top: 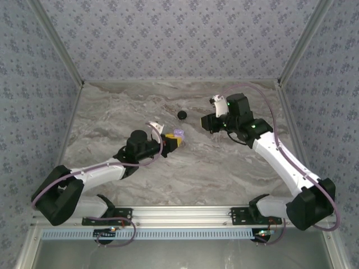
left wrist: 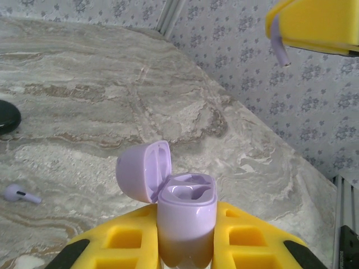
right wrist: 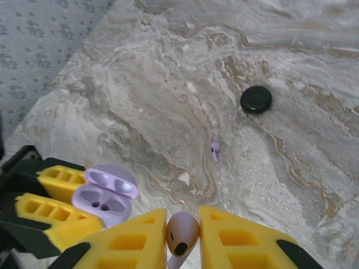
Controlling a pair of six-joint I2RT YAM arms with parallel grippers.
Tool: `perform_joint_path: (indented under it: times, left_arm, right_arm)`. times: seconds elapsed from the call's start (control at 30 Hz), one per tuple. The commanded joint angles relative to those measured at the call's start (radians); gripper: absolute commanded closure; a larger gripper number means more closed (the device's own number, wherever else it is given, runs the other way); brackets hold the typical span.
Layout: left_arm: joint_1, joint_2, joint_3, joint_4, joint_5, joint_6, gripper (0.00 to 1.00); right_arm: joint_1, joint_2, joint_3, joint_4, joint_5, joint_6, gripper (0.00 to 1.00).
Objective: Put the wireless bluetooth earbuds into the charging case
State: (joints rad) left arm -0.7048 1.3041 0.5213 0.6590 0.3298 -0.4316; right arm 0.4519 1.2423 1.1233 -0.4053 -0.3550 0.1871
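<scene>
The charging case [left wrist: 186,213] is pale lavender, upright, with its lid [left wrist: 143,171] swung open and both wells empty. My left gripper [left wrist: 186,230] is shut on its body; the case also shows near the table's middle [top: 178,134]. My right gripper [right wrist: 182,224] is shut on one lavender earbud [right wrist: 182,234], stem pointing down, held above and to the right of the case [right wrist: 104,196]. A second lavender earbud [right wrist: 215,150] lies loose on the marble, also seen at the left wrist view's lower left [left wrist: 19,194].
A small black round puck [top: 182,115] sits on the marble table [top: 224,168] behind the case, beyond the loose earbud [right wrist: 256,99]. Patterned walls close in the back and sides. My right gripper's yellow finger [left wrist: 314,25] hangs to the right of the case.
</scene>
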Motion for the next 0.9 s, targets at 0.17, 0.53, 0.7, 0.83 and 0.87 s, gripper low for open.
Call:
perform_joint_path:
  times: [0.17, 0.53, 0.7, 0.83, 0.87]
  left_arm:
    - [-0.008, 0.025, 0.066, 0.095, 0.060, -0.020, 0.88]
    - [-0.037, 0.040, 0.089, 0.146, 0.100, -0.006, 0.88]
    - [-0.051, 0.050, 0.088, 0.201, 0.110, -0.010, 0.88]
    - [-0.060, 0.061, 0.080, 0.273, 0.108, -0.027, 0.88]
    - [-0.061, 0.065, 0.078, 0.293, 0.105, -0.031, 0.89]
  right_arm:
    - [0.033, -0.056, 0.012, 0.032, -0.057, 0.005, 0.80]
    - [0.077, -0.075, 0.026, 0.073, -0.087, 0.012, 0.79]
    - [0.098, -0.075, 0.025, 0.103, -0.087, 0.023, 0.80]
    - [0.112, -0.077, 0.024, 0.116, -0.081, 0.027, 0.80]
    - [0.115, -0.079, 0.022, 0.122, -0.079, 0.030, 0.79]
